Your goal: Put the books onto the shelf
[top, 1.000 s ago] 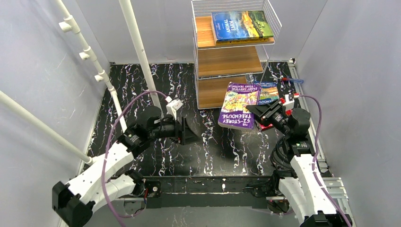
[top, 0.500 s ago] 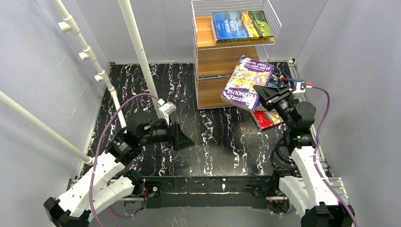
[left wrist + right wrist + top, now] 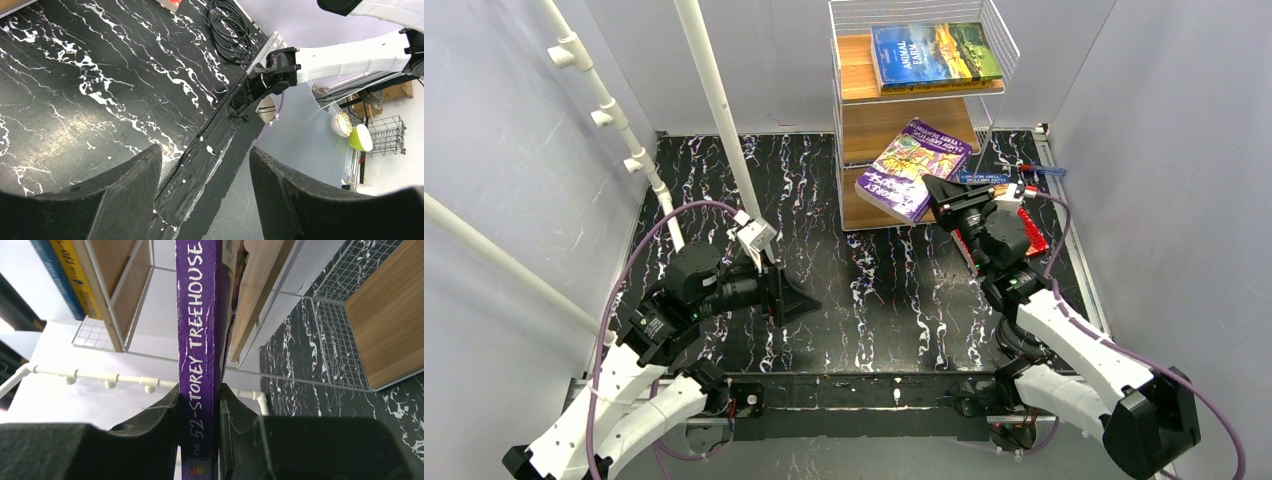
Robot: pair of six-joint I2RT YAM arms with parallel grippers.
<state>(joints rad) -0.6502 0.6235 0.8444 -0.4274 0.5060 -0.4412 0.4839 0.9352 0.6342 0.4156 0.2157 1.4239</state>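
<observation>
My right gripper is shut on the spine end of a purple "52-Storey Treehouse" book, which hangs tilted in the air in front of the shelf's middle board. In the right wrist view the purple spine runs up from between the gripper pads towards a wooden board. The blue "Animal Farm" lies on the top tier over an orange-yellow book. A red book and a blue one lie on the table behind the right arm. My left gripper is open and empty above the table's front edge.
White poles slant up at the left and stand close beside the shelf. A coil of black cable lies near the right arm's base. Black tape lines the table's near edge. Grey walls close in both sides.
The right gripper has lifted the purple book off the pile on the table and swung it left, up to the shelf's middle tier. The left arm has drawn back towards the near left.
</observation>
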